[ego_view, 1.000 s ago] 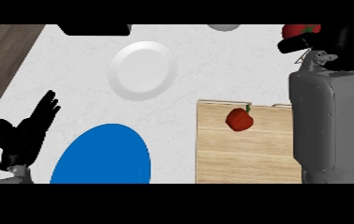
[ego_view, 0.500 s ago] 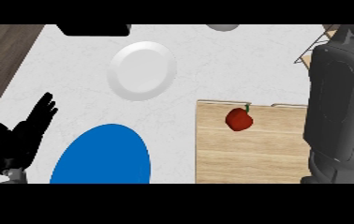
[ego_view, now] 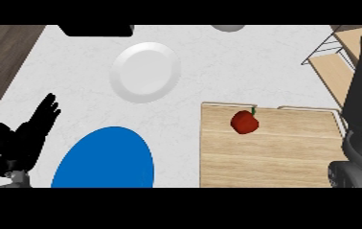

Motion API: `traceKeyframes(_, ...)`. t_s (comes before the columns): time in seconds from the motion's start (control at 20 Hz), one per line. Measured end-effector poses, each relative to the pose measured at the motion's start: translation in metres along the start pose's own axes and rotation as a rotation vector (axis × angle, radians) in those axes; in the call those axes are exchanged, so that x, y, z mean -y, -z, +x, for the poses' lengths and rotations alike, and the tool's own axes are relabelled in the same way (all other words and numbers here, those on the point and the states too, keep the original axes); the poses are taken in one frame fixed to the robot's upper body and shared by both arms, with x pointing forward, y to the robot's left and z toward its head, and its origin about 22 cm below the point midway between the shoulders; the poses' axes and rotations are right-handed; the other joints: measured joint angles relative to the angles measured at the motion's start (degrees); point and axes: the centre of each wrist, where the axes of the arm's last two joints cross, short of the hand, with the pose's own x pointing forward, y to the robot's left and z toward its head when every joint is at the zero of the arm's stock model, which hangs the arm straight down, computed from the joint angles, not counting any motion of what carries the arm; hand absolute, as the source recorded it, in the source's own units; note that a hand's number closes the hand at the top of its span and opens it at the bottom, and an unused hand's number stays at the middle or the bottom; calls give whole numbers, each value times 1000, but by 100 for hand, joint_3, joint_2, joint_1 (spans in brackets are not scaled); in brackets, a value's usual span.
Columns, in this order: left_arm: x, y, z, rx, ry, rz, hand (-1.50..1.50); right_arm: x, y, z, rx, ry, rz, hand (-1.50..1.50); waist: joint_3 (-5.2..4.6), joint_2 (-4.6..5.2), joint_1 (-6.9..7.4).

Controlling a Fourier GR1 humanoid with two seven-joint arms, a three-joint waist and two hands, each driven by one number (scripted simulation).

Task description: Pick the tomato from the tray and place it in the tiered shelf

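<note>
A red bell pepper with a green stem lies near the far edge of the wooden tray (ego_view: 268, 161), apart from both hands. The tiered shelf (ego_view: 338, 55), wood boards in a wire frame, shows partly at the upper right edge. My left hand (ego_view: 32, 132) rests open at the lower left, fingers up, far from the tray. Of my right arm (ego_view: 354, 122) only a dark stretch shows along the right edge beside the tray; its hand is out of sight.
A white plate (ego_view: 145, 71) lies on the counter left of the tray's far corner. A blue plate (ego_view: 106, 161) sits at the lower left beside my left hand. A black object (ego_view: 96, 29) and a grey round one (ego_view: 228, 27) sit at the far edge.
My right arm has swung rightward, from over the tray's right side to the view's edge, uncovering the shelf. The bell pepper and my left hand have stayed put.
</note>
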Motion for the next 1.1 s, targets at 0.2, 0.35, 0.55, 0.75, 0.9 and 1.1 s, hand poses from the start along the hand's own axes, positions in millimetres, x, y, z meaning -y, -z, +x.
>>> traceKeyframes(0.2,-2,0,1,3,-2,1,0,2,23,0,-28,-47,7,150,2,7,4)
traceKeyframes(0.35,-2,2,-2,6,-3,2,0,4,37,-1,-49,-84,-4,150,3,10,-6)
traceKeyframes(0.55,-1,2,0,5,2,-1,0,-5,61,-16,-89,-147,-12,150,4,10,-13)
traceKeyframes(0.75,-4,3,-3,2,-1,4,0,-13,79,-29,-118,-194,-15,150,6,16,-13)
traceKeyframes(0.9,-2,3,-3,3,2,5,0,-21,93,-41,-141,-197,-9,150,7,17,-4)
traceKeyframes(1.1,-8,-1,0,7,1,0,0,-32,107,-61,-179,-164,-1,150,9,15,2)
